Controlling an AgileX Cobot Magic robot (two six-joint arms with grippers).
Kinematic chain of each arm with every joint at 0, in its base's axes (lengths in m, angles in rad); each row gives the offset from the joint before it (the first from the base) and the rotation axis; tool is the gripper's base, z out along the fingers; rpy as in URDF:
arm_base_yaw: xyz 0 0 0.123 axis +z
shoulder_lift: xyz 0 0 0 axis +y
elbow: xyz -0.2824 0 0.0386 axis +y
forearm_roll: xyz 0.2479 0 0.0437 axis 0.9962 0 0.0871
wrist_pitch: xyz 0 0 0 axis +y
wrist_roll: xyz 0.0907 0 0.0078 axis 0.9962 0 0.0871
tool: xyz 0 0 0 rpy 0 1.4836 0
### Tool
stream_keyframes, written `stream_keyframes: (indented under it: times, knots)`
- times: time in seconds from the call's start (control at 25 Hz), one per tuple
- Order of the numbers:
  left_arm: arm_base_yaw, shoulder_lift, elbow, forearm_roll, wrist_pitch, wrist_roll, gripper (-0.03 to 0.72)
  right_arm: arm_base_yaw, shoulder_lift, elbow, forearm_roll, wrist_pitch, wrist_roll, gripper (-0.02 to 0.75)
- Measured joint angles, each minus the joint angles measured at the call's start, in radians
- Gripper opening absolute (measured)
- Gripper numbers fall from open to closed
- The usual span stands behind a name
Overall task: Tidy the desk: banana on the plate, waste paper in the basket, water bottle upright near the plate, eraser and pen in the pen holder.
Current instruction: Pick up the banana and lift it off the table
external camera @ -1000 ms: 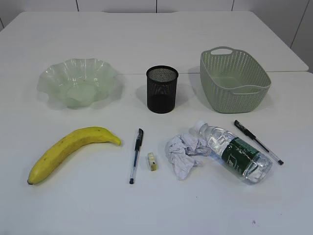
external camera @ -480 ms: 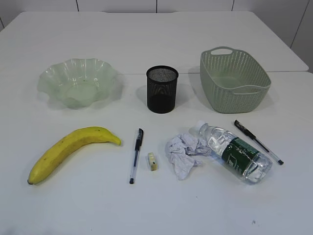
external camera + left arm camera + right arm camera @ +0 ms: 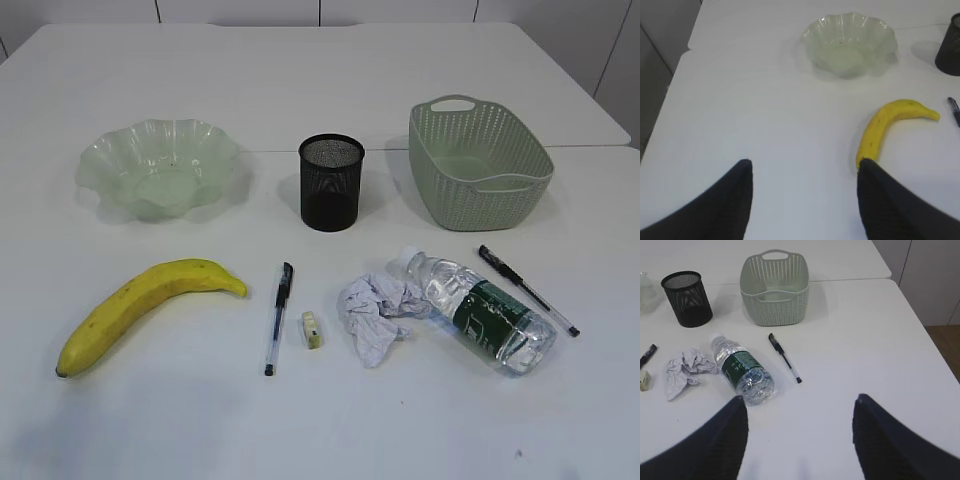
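The white desk (image 3: 320,80) carries everything, and the exterior view shows no arm at all; only the wrist views show the hands. The left hand (image 3: 802,200) hangs with its dark fingers spread apart, nothing between them. Its right-side finger covers the near end of the banana (image 3: 887,125), which curves away ahead and to the right; the pale green plate (image 3: 850,40) sits farther ahead, bare. The right hand (image 3: 797,437) is likewise spread and holds nothing. Ahead of it, well off, stands the green basket (image 3: 774,300), open side up. Just ahead of its left finger lies the water bottle (image 3: 742,371) on its side, cap pointing away. Left of the bottle, touching it in the exterior view, is the crumpled waste paper (image 3: 685,371). Farther ahead on the left stands the black mesh pen holder (image 3: 686,299). A black pen (image 3: 784,358) lies between bottle and basket. The second pen (image 3: 278,318) and the small eraser (image 3: 312,330) show whole only in the exterior view, side by side between banana and paper.
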Motion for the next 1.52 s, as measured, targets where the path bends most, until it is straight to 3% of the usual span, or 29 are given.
stream_keyframes:
  times: [0.28,0.52,0.6,0.84,1.12,1.52]
  knots:
    - [-0.018,0.362,-0.149,0.075,-0.243,0.006,0.465,0.000,0.245,-0.014,0.007,-0.081,-0.022,0.469]
    - [-0.208,0.617,-0.283,0.199,-0.298,0.008,0.465,0.000,0.483,-0.073,0.046,-0.093,-0.043,0.467]
    - [-0.240,0.704,-0.330,0.205,-0.271,0.008,0.465,0.000,0.534,-0.119,0.071,-0.095,-0.081,0.466]
    - [-0.301,0.929,-0.455,0.205,-0.163,0.008,0.465,0.000,0.642,-0.267,0.098,-0.080,-0.130,0.466]
    - [-0.332,1.076,-0.507,0.193,-0.115,0.010,0.465,0.000,0.768,-0.357,0.106,-0.044,-0.132,0.465]
    - [-0.334,1.293,-0.570,0.008,-0.038,0.182,0.465,0.000,0.891,-0.363,0.141,-0.033,-0.193,0.463]
